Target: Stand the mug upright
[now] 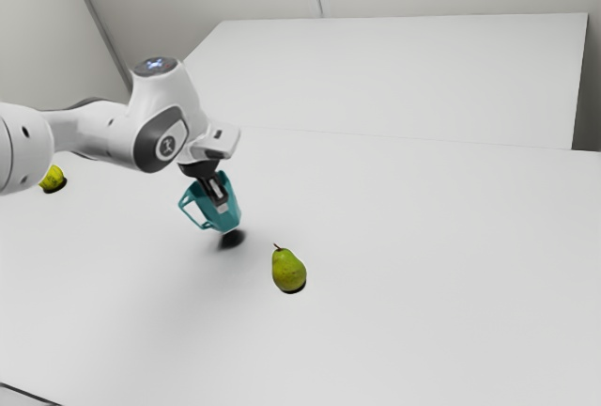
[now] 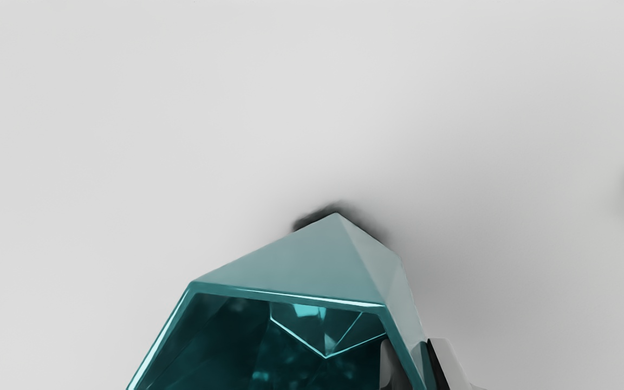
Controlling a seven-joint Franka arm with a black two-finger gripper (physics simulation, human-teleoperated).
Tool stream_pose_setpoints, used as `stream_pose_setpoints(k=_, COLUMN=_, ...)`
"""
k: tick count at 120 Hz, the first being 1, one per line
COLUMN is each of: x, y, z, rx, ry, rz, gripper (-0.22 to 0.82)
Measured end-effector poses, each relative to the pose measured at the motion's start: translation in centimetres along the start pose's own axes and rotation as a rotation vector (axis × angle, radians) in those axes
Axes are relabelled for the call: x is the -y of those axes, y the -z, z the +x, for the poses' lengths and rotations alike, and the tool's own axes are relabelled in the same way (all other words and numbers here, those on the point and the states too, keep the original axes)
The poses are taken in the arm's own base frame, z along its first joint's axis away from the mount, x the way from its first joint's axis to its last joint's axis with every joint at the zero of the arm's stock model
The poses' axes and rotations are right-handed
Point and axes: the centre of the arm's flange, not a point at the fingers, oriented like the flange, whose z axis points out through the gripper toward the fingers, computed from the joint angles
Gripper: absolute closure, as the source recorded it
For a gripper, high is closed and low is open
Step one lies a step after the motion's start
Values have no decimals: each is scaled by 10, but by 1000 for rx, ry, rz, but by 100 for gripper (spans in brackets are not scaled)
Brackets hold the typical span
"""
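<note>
Toppling is judged the largest risk: the teal, faceted, glossy mug is held tilted, mouth up, just above the flat white table, and could be tipped over if released at this lean. Slip or twist is next, since only one wall is pinched by the black two-finger gripper, nearly closed, one finger inside the mouth, one outside. Smaller: the angular teal handle could be caught on the table if the wrist is turned badly. Smallest: the yellow-green pear could be nudged by a wide swing.
</note>
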Motion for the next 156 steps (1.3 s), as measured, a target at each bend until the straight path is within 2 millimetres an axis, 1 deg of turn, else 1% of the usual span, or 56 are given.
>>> stream_pose_setpoints(k=14, x=-11, y=1, z=4, rx=-19, ry=1, rz=16, gripper=78)
stream_pose_setpoints(k=28, x=-24, y=-6, z=4, rx=-28, ry=4, rz=18, gripper=78)
stream_pose_setpoints(k=38, x=-29, y=-12, z=3, rx=-34, ry=14, rz=16, gripper=78)
stream_pose_setpoints(k=82, x=-23, y=-25, z=-5, rx=-58, ry=80, rz=21, gripper=78)
stream_pose_setpoints(k=110, x=-25, y=-35, z=-6, rx=-60, ry=96, rz=16, gripper=78)
stream_pose_setpoints(k=124, x=-27, y=-39, z=-8, rx=-60, ry=101, rz=15, gripper=78)
stream_pose_setpoints(k=142, x=-36, y=-45, z=-14, rx=-47, ry=107, rz=8, gripper=78)
stream_pose_setpoints(k=156, x=-42, y=-48, z=-13, rx=-42, ry=105, rz=4, gripper=78)
